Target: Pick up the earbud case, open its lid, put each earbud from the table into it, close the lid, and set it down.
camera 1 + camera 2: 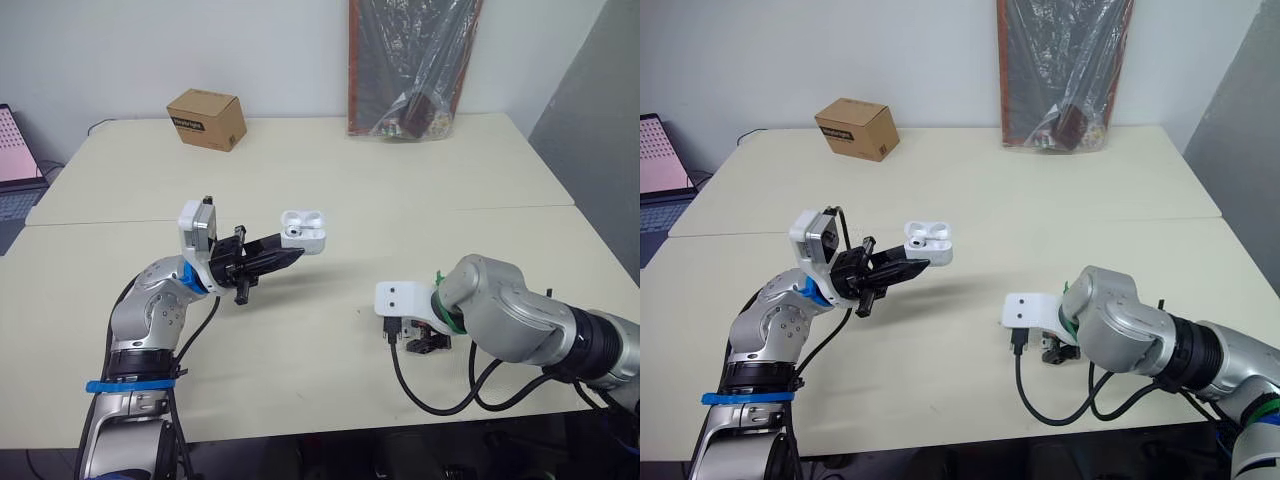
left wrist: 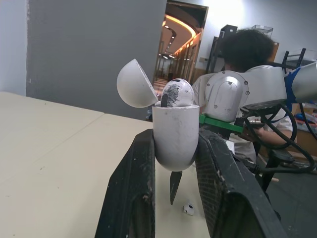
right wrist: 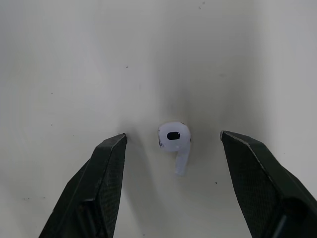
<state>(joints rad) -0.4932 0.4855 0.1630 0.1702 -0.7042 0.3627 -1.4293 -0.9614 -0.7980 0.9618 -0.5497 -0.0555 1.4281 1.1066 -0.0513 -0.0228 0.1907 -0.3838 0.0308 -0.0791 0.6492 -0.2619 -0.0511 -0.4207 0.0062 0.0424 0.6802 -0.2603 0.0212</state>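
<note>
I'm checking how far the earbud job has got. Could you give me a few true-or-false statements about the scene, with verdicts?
1. The left gripper holds the earbud case above the table. True.
2. The lid is shut. False: it stands open.
3. The right gripper is shut on the earbud. False: it is open, and the earbud lies on the table between its fingers.
4. A cardboard box sits at the table's far edge. True.

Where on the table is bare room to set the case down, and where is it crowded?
Bare: the middle of the table between the cardboard box and the wrapped package, beyond the earbud case in the left end effector; the near strip between both arms. Crowded: around the right end effector, open over the earbud.
</note>
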